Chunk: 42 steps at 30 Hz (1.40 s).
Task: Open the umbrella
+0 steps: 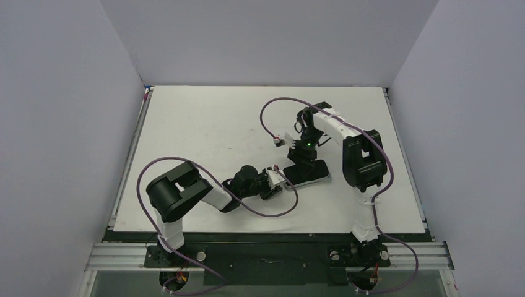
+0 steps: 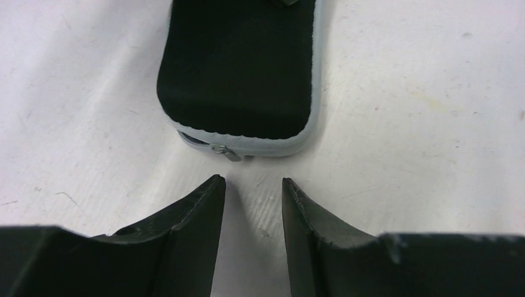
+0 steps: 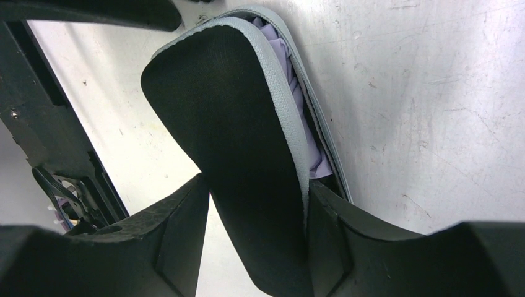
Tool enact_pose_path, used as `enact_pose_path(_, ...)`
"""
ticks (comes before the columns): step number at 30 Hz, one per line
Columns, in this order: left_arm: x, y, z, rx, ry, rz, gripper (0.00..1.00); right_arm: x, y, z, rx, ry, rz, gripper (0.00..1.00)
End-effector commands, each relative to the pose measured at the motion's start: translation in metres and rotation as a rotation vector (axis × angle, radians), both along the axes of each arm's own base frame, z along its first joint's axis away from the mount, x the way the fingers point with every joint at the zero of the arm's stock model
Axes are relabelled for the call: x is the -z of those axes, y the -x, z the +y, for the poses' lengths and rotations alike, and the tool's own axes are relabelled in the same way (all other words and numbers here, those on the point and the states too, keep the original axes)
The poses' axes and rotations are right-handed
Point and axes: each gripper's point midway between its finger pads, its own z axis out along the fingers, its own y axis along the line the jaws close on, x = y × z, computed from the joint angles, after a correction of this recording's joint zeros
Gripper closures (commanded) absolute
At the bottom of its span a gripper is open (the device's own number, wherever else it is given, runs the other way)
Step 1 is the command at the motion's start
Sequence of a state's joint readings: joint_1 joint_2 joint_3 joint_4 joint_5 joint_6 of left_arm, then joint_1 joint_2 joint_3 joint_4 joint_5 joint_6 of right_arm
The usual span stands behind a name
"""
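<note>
Flat black fabric umbrella case (image 1: 312, 175) with pale grey zip trim lies on white table (image 1: 204, 124), just off centre toward 4 o'clock. Right gripper (image 3: 257, 182) over case from 12 o'clock, fingers pinching upper black flap. Lavender umbrella fabric (image 3: 316, 154) shows inside opened seam. Left gripper (image 2: 252, 182) at case's 9 o'clock, fingers narrowly spread, nothing between, tips just short of metal zip pull (image 2: 226, 152), not touching.
</note>
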<state>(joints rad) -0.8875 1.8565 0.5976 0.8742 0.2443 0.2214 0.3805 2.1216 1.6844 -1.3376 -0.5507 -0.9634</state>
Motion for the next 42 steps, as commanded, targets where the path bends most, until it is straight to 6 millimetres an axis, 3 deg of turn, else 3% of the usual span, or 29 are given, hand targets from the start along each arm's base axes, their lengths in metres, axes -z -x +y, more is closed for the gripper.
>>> enact_pose_path(1, -0.008, -0.018, 0.010, -0.087, -0.014, -0.075, 0.62, 0.013, -0.016, 0.016, -0.021, -0.057, -0.086, 1.00)
enact_pose_path(10, -0.008, -0.025, 0.000, -0.096, -0.045, -0.175, 0.59, 0.016, -0.012, 0.014, 0.109, 0.023, -0.028, 1.00)
enact_pose_path(21, 0.007, -0.038, -0.001, -0.155, -0.109, -0.286, 0.61, 0.016, 0.011, 0.011, 0.049, 0.045, 0.053, 1.00)
enact_pose_path(27, 0.006, -0.030, 0.000, -0.160, -0.140, -0.362, 0.61, 0.018, 0.018, 0.006, -0.019, 0.056, 0.071, 1.00)
enact_pose_path(32, 0.011, -0.016, 0.019, -0.139, -0.153, -0.356, 0.63, 0.022, 0.025, 0.001, -0.062, 0.067, 0.109, 1.00)
enact_pose_path(37, 0.020, -0.012, 0.027, -0.139, -0.175, -0.361, 0.63, 0.019, 0.029, 0.009, -0.071, 0.050, 0.148, 1.00)
enact_pose_path(42, 0.017, -0.007, 0.018, -0.102, -0.138, -0.355, 0.60, 0.021, 0.030, 0.016, -0.044, 0.048, 0.158, 1.00)
